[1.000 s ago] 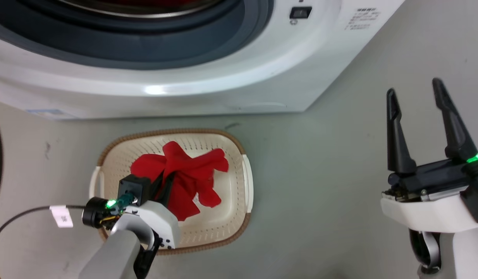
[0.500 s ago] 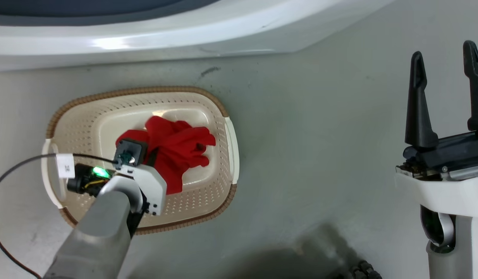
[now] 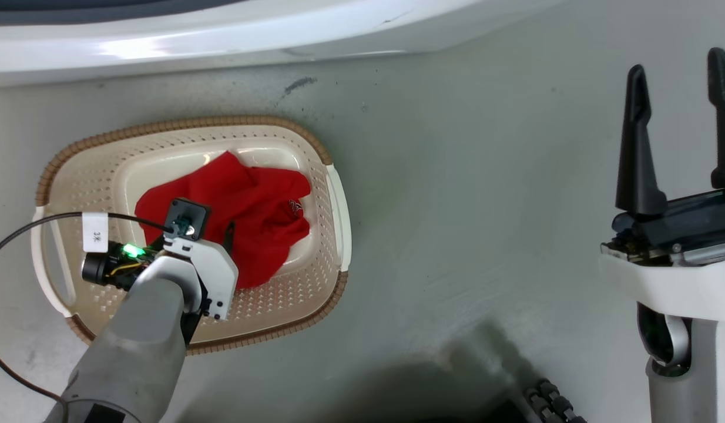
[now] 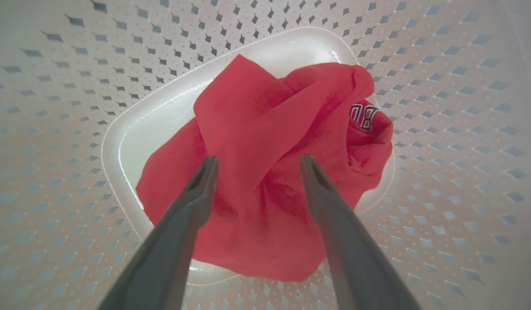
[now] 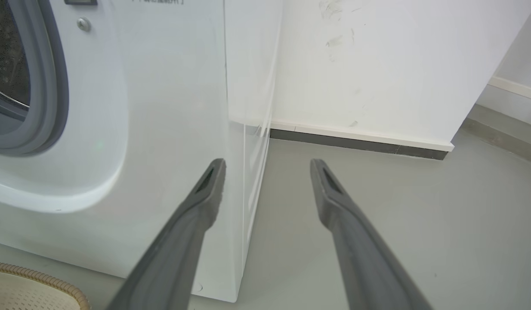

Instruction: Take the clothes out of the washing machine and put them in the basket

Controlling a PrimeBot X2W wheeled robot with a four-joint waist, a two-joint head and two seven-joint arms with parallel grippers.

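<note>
A bright red garment with a small logo lies crumpled on the bottom of the cream basket. In the left wrist view the garment covers most of the basket's floor, ringed by the perforated wall. My left gripper hangs open just above the cloth, pointing down into the basket, with one dark finger showing past the wrist. My right gripper stands open and empty over the floor at the right. The washing machine runs along the top edge.
In the right wrist view my right gripper faces the machine's white front corner, with its grey gasket at the left. A wall with skirting stands behind. A black cable with a white tag crosses the basket's left side.
The head camera has tilted down, so the machine slid up in the picture. My left gripper lowered into the basket and opened. The red garment, bunched in it before, now lies spread out.
</note>
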